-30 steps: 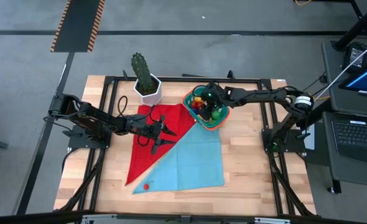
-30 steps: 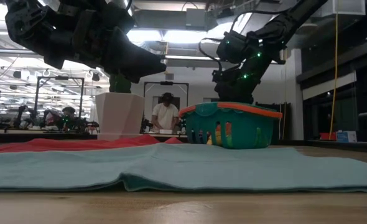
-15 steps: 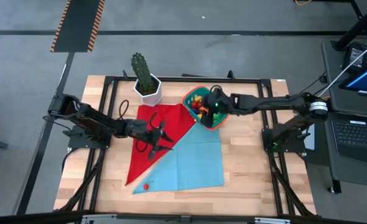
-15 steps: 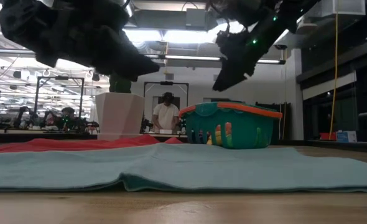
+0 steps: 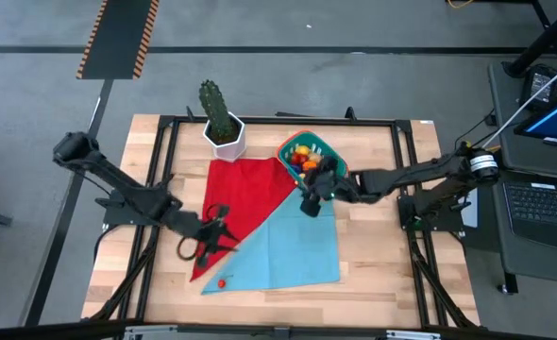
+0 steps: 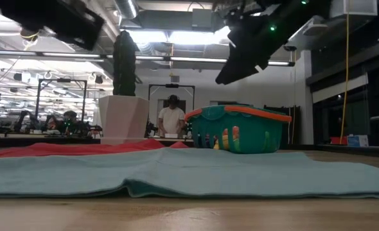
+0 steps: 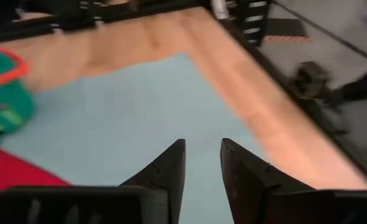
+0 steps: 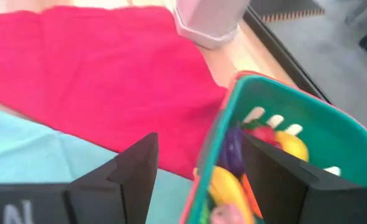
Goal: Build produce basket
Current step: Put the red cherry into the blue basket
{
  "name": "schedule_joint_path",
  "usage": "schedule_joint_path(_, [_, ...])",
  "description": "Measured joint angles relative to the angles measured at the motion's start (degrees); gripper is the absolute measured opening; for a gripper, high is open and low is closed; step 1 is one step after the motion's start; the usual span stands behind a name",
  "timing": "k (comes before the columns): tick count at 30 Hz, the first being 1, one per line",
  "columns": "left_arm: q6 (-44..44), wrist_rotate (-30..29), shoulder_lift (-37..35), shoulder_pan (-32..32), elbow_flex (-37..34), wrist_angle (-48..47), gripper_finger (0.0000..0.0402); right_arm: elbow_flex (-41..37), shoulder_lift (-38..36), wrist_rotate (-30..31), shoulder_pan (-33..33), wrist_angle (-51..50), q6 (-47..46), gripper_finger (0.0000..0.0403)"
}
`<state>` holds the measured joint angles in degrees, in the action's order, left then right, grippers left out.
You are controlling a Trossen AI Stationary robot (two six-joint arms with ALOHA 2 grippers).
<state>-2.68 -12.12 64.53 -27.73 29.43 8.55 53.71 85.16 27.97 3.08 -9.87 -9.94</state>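
Basket: the teal basket (image 5: 307,161) with its orange-red rim sits toward 12 o'clock on the table, right of centre, at the corner where the red cloth (image 5: 245,194) meets the light-blue cloth (image 5: 293,241). Most of the produce (image 5: 302,156) is piled inside it, yellow, orange and purple pieces showing.

Stray piece: one small red berry (image 5: 221,281) lies on the blue cloth toward 7 o'clock, well apart from the basket. I judge it is what remains to collect.

My left gripper: my left gripper (image 5: 210,238) hangs over the seam between the two cloths, at about 8 o'clock, near the berry. My fingers (image 7: 165,174) stand a narrow gap apart with nothing between them, probably narrowed for so small a target.

My right gripper: my right gripper (image 5: 309,203) hovers above the basket's near edge, jaws spread wide and empty, one finger on each side of the rim.

Bystander: the white cactus pot (image 5: 224,132) stands at 11 o'clock, apart from the work.
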Motion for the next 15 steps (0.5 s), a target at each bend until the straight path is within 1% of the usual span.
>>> schedule_joint_path(2, [-3.3, -2.0, -1.3, -4.3, 0.0, -1.5, 0.0088, -2.6, -0.3, 2.0, 2.1, 3.9, -0.1, 0.0228])
schedule_joint_path(6, [-9.8, -12.5, -2.6, -12.8, 0.0, -3.5, 0.0073, -7.4, -0.7, 3.7, 5.9, 11.0, -0.5, 0.0228])
schedule_joint_path(8, [-14.1, -16.2, -2.4, -16.6, 0.0, -4.5, 0.0064, -8.8, -0.8, 3.7, 7.7, 14.2, -1.6, 0.0228])
schedule_joint_path(11, [-21.3, -17.7, -1.9, -20.8, 0.0, -4.4, 0.0052, -9.6, -0.7, 3.9, 9.6, 14.2, -3.6, 0.0228])
schedule_joint_path(15, [-28.9, -19.9, -0.5, -25.0, 0.0, -4.6, 0.004, -9.7, -0.7, 4.2, 10.8, 15.2, -6.0, 0.0228])
